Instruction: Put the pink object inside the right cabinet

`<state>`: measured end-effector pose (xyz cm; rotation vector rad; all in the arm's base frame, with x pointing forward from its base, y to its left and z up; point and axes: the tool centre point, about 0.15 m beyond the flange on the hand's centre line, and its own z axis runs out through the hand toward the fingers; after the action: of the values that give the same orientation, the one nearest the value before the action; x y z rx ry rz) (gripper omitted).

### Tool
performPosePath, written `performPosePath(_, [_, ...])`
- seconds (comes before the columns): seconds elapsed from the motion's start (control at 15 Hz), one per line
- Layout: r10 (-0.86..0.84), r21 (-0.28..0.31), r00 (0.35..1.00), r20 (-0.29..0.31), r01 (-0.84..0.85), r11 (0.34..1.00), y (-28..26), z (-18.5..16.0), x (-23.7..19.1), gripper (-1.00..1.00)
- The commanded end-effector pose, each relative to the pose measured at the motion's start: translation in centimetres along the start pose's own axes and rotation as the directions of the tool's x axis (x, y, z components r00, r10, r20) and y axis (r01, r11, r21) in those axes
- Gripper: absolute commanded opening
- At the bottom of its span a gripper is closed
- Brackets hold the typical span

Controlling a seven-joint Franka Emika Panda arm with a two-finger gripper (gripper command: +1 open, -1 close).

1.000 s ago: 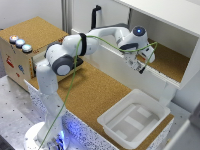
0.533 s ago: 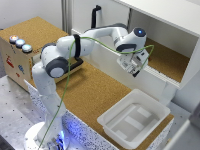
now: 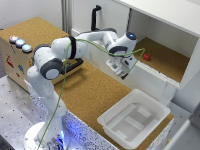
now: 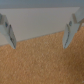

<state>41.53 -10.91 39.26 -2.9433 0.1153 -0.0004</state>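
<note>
The pink object is a tiny reddish-pink block resting on the cork-brown floor of the right cabinet, near its front lip. My gripper hangs just outside the cabinet's front edge, to the exterior view's left of and below the block, and does not touch it. In the wrist view the gripper is open, its two fingers wide apart with nothing between them. That view shows only a white wall and cork surface; the block is not in it.
A shallow white plastic tub sits on the cork table in front of the cabinet. A cork-topped box with coloured buttons stands at the exterior view's left. A black handle rises behind the arm. A green cable trails along the arm.
The gripper has drawn back out of the cabinet, toward the exterior view's left and downward. The pink block now shows free on the cabinet floor where the gripper was.
</note>
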Motion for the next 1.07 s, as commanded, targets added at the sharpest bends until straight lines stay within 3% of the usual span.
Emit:
performPosePath(0.0, [-0.041,-0.121,0.998,-0.056,0.034,0.992,-3.8,4.0,-3.5,1.0])
performPosePath(0.07, [-0.075,-0.081,0.995,-0.059,0.07,0.994,-4.4,4.4,-3.9,1.0])
performPosePath(0.4, [-0.179,-0.095,0.984,-0.02,0.177,0.98,-9.3,5.9,-5.2,1.0])
performPosePath(0.47, [-0.168,-0.05,0.986,0.001,0.168,0.985,-10.2,5.6,-5.1,1.0])
performPosePath(0.8, [-0.093,-0.002,0.995,0.028,0.093,0.996,-16.5,3.8,-6.7,1.0])
performPosePath(1.0, [-0.08,-0.085,0.997,-0.003,0.08,0.993,-19.2,3.1,-8.0,1.0])
